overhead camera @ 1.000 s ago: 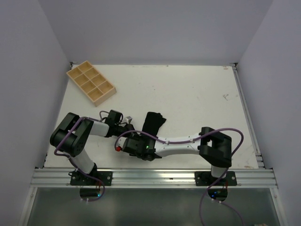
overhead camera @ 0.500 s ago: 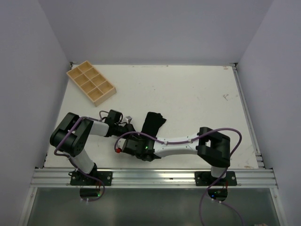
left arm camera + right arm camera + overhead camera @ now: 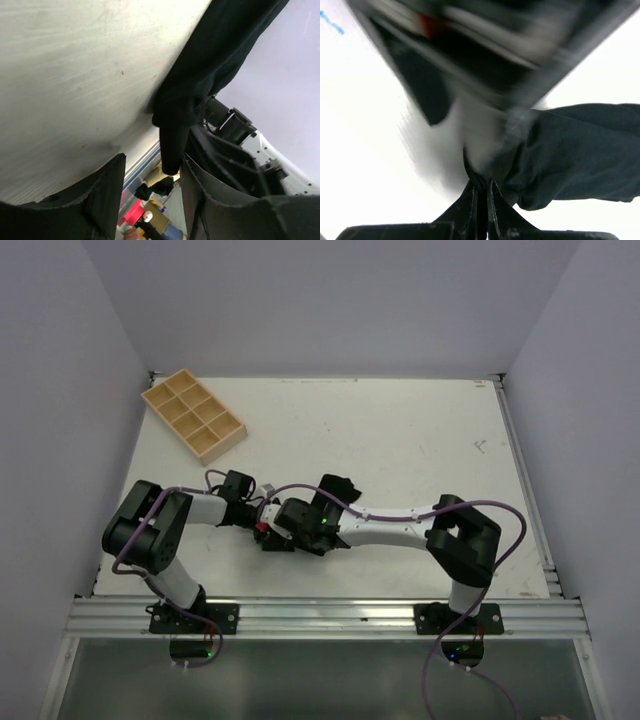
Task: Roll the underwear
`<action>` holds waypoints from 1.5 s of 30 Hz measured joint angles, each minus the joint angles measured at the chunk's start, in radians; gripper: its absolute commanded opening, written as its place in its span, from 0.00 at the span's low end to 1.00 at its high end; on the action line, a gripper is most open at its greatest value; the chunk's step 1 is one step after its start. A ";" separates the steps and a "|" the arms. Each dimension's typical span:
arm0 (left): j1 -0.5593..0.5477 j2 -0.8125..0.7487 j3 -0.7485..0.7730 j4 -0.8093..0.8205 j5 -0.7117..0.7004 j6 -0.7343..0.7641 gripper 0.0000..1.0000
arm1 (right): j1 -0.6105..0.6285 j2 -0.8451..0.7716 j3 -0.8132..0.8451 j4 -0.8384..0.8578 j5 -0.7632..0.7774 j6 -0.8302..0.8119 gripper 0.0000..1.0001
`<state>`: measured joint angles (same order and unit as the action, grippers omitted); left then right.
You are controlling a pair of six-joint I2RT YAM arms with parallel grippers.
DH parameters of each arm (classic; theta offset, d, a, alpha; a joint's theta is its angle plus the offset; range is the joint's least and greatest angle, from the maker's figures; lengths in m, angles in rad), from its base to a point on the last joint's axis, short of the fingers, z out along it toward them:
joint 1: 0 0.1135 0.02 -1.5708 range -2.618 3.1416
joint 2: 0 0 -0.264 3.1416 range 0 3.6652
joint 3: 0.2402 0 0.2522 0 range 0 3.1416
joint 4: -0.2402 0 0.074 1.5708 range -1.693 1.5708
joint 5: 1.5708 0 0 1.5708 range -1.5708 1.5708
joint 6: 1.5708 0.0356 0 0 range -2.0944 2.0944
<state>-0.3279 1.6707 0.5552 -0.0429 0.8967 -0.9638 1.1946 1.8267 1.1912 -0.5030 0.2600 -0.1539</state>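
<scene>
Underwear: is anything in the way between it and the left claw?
Nothing visible is. In the left wrist view the left gripper has its fingers apart, and the dangling end of the underwear sits right ahead of the gap. The right gripper is shut on the underwear's edge, close by but off to one side.

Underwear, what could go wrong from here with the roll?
The right gripper pinches only an edge of the underwear, so it may slip free. The left gripper stands open, so the fabric could sag or unroll. Both grippers crowd together and might collide.
</scene>
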 measured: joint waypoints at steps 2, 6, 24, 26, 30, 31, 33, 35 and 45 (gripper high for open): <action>0.010 -0.006 0.011 -0.036 -0.014 0.042 0.56 | -0.041 -0.015 0.000 -0.005 -0.061 0.017 0.00; 0.024 -0.013 0.062 -0.111 -0.057 0.119 0.58 | -0.103 -0.023 0.012 -0.012 -0.157 0.043 0.00; 0.108 -0.025 0.240 -0.010 -0.066 0.309 0.45 | -0.335 -0.023 0.035 -0.042 -0.520 0.103 0.00; 0.108 -0.044 0.236 0.034 -0.066 0.341 0.44 | -0.386 -0.023 0.029 -0.032 -0.575 0.110 0.00; 0.108 -0.105 0.208 0.132 -0.067 0.421 0.44 | -0.454 -0.023 0.000 0.002 -0.655 0.117 0.00; 0.108 -0.117 0.202 0.149 -0.065 0.444 0.45 | -0.463 -0.023 -0.012 0.012 -0.671 0.121 0.00; 0.108 -0.124 0.204 0.171 -0.042 0.502 0.45 | -0.468 -0.020 -0.031 0.032 -0.696 0.132 0.00; 0.108 -0.106 0.228 0.164 0.003 0.574 0.45 | -0.469 -0.014 -0.042 0.054 -0.717 0.150 0.00; 0.104 -0.001 0.447 -0.018 0.124 1.038 0.49 | -0.552 -0.009 -0.103 0.149 -0.882 0.250 0.00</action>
<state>-0.2237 1.6699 1.0027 -0.0608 1.0206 0.0746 0.6426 1.8175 1.0878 -0.3542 -0.6220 0.0963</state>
